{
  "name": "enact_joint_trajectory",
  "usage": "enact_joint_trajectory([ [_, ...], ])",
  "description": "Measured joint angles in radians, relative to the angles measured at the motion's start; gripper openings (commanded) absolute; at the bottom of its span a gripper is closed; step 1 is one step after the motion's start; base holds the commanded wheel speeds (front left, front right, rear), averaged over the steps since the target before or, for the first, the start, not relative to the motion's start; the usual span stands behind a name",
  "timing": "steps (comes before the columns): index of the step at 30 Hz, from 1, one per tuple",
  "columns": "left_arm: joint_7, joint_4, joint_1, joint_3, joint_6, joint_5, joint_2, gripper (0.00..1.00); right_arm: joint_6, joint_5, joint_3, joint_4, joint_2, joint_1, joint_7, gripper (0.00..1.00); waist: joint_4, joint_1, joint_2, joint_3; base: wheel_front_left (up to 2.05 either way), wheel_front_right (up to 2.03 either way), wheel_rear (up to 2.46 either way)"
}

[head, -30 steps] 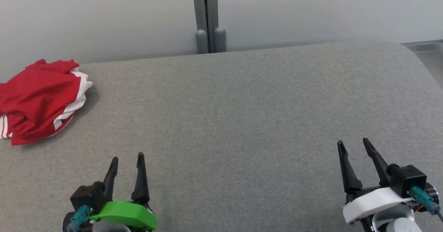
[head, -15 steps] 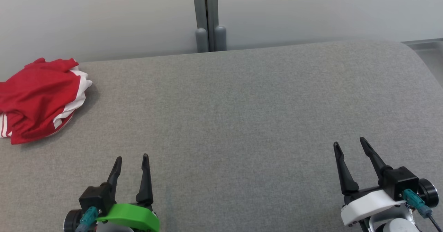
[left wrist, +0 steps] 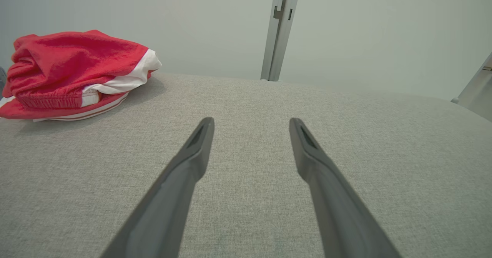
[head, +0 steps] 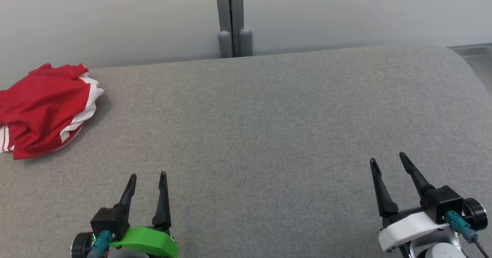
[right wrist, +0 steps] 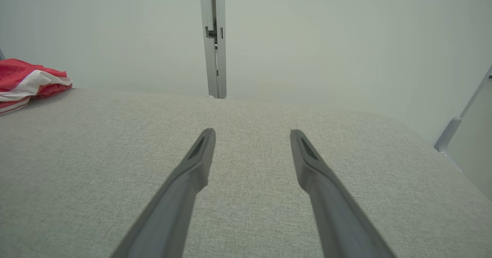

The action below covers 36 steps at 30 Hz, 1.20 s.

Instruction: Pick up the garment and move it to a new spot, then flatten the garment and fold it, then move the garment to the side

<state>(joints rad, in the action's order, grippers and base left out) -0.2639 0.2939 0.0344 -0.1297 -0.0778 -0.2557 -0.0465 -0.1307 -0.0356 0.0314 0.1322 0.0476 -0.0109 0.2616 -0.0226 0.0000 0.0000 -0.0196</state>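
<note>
Red garment (head: 42, 110): bunched far left, untouched.
Left gripper (head: 148, 174), right gripper (head: 386, 157): both wide, empty.
Risk: I pinch one loose layer, bundle drags.

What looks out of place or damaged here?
The red-and-white garment lies bunched in a heap at the left of the grey fabric surface, not flattened. Nothing looks spilled or damaged; the left hand and right hand stand open, clear of it.

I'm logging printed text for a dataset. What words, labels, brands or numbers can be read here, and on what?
None can be read.
The red and white garment shows stripes but no print or tag.
The grey table, the wall, the left gripper and the right gripper carry no legible marking.
</note>
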Motion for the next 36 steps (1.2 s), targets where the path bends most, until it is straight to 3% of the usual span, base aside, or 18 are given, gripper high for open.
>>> enact_joint_trajectory([
  [21,0.0,0.007,0.002,-0.006,0.0,-0.005,0.0,1.0,0.0,-0.007,0.016,0.002,0.001,0.002,0.0,1.0,-0.023,0.0,0.0,-0.001,0.0,0.0,0.0],
  [36,0.0,-0.014,0.013,-0.006,0.003,-0.008,-0.001,1.0,0.0,-0.01,0.007,-0.001,0.0,0.0,0.0,1.0,-0.201,0.0,0.0,-0.01,0.0,0.0,0.0],
])
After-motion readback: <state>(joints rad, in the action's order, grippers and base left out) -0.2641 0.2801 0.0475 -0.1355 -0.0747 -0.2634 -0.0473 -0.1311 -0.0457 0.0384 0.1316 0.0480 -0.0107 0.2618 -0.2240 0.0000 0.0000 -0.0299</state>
